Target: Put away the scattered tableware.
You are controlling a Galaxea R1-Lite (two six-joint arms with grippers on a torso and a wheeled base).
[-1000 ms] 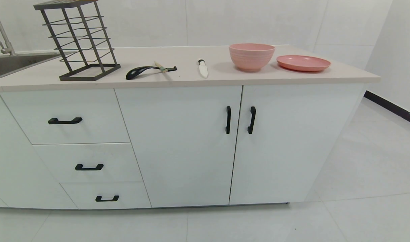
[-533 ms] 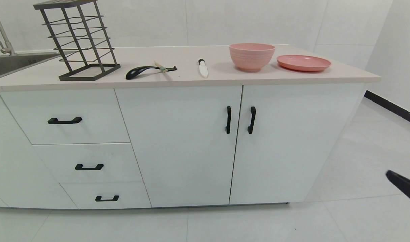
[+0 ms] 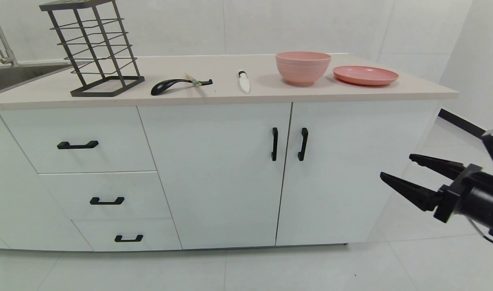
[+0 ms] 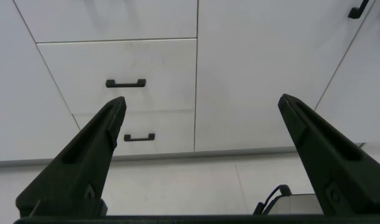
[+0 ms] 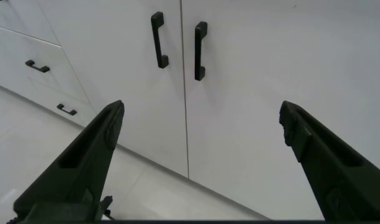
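Approach step: right gripper (image 3: 396, 165) and left gripper (image 4: 201, 102), both wide open and empty, face the cabinet (image 3: 214, 173); next, probably reaching for a cabinet door handle.

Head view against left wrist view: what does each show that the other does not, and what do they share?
Head view, not the left wrist view: the countertop with rack, black spoon, chopsticks, knife, pink bowl and pink plate, the sink, and the open right gripper low at the right.
Left wrist view, not the head view: the left gripper, open.
Both: the white cabinet front, with the handles of the middle drawer and bottom drawer.
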